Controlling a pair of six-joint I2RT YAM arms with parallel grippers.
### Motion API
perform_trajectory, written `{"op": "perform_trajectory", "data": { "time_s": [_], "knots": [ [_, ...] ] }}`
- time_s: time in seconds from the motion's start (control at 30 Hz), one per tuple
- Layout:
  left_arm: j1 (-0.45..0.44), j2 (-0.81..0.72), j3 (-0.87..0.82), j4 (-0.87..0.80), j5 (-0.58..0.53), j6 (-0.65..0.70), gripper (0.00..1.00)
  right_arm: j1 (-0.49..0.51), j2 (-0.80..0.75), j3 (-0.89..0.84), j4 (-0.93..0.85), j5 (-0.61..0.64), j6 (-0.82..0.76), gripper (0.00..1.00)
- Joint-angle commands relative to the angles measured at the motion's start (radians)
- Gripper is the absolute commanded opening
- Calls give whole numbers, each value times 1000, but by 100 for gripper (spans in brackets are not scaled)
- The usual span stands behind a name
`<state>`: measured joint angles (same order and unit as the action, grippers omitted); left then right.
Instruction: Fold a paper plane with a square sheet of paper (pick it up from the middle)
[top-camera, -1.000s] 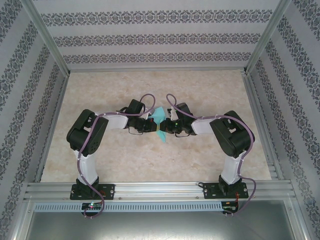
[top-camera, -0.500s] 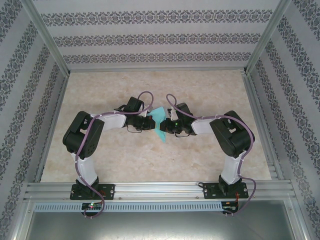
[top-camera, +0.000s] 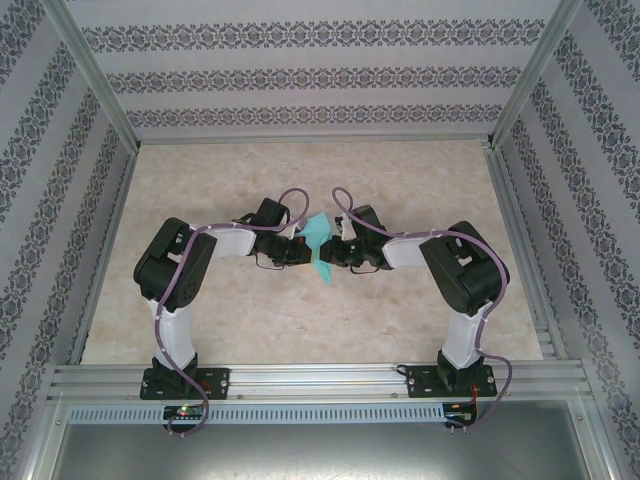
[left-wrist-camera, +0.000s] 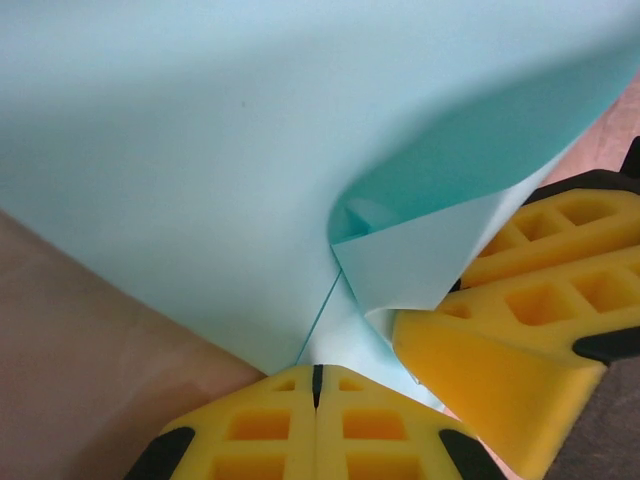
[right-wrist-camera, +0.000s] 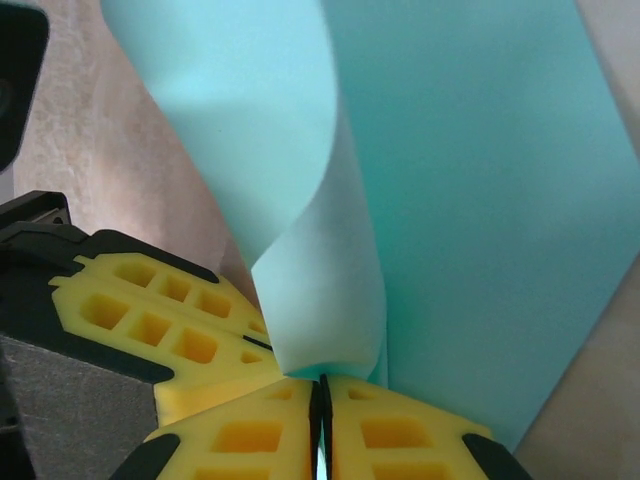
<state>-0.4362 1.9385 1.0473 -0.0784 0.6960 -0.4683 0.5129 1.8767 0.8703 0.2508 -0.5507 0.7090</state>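
While poised over mid-tabletop (top-camera: 420, 180), pinching teal paper (top-camera: 319, 243) from both sides, tip to tip. Seen from the left wrist: left hand (left-wrist-camera: 317, 372) pressed together, clamping a folded corner of paper right at the seam of yellow pads (left-wrist-camera: 370, 390). Seen from the right wrist: right hand (right-wrist-camera: 320, 385) pressed together too, nipping the paper's lower edge, with a teal sliver caught in the seam. Almost touching, pad beside pad, at an angle. Curling up and away from both grips in a loose roll, darker teal inside, paler outside. Placed near centre, between the two wrists; cannot tell if resting on or clear of the tabletop.
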Motion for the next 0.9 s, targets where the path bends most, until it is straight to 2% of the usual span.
{"op": "perform_trajectory", "data": {
  "time_s": [0.0, 0.5, 0.87],
  "knots": [
    [7, 27, 16, -23, 0, 26, 0, -1, -17, 14, -31, 20, -9, 14],
    [5, 52, 22, -48, -27, 49, 0, 9, -21, 19, 13, -22, 31, 18],
    [6, 57, 17, -48, -28, 56, 0, 7, 1, 32, 49, -40, 72, 10]
  ]
}}
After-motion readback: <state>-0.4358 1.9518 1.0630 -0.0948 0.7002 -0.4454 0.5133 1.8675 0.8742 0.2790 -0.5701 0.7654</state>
